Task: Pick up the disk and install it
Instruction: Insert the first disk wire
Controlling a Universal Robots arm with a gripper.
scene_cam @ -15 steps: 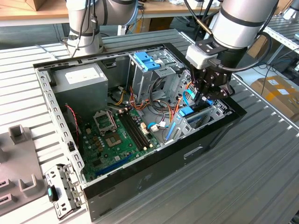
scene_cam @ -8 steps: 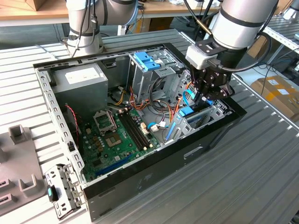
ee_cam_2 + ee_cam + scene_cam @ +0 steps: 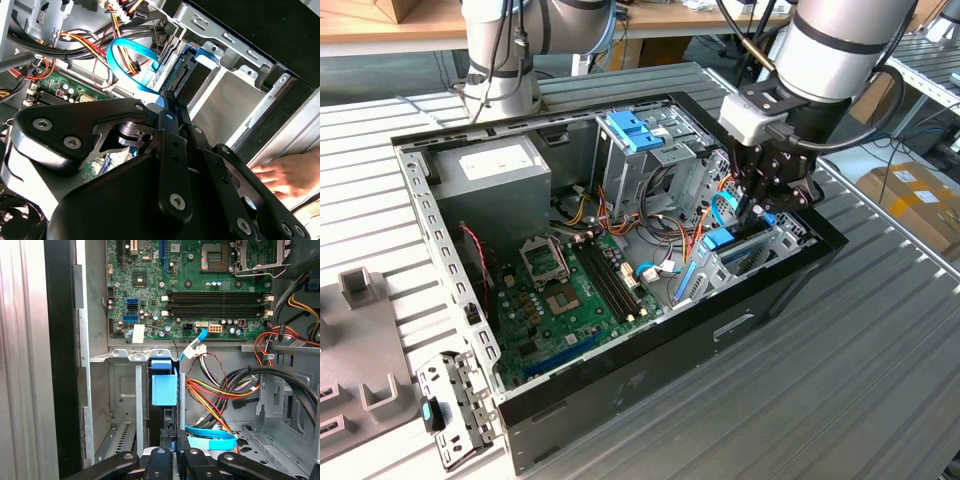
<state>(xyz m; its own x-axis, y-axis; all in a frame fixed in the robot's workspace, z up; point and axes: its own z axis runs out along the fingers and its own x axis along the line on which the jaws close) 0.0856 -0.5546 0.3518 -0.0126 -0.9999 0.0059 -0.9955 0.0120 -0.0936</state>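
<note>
Closest to you in the first wrist view is the gripper (image 3: 173, 441), its matte black bolted links ending in two slim fingers drawn in tight on the upper edge of the disk (image 3: 164, 389). The disk stands on edge in a slot of the bare sheet-metal bay (image 3: 124, 390), just beside the green motherboard (image 3: 200, 290). What you see of it is a bright blue plastic carrier with a squared tab, and a dark body below. A small white sticker (image 3: 138, 333) sits on the motherboard's near edge, its print too small to read. A flat light-blue cable (image 3: 210, 441) loops beside the fingers. In the exterior view, the grey power supply (image 3: 490, 172) beyond the motherboard carries a white label, also unreadable. On the bay's side away from the motherboard, a person's hand (image 3: 282, 176) rests outside the case.
</note>
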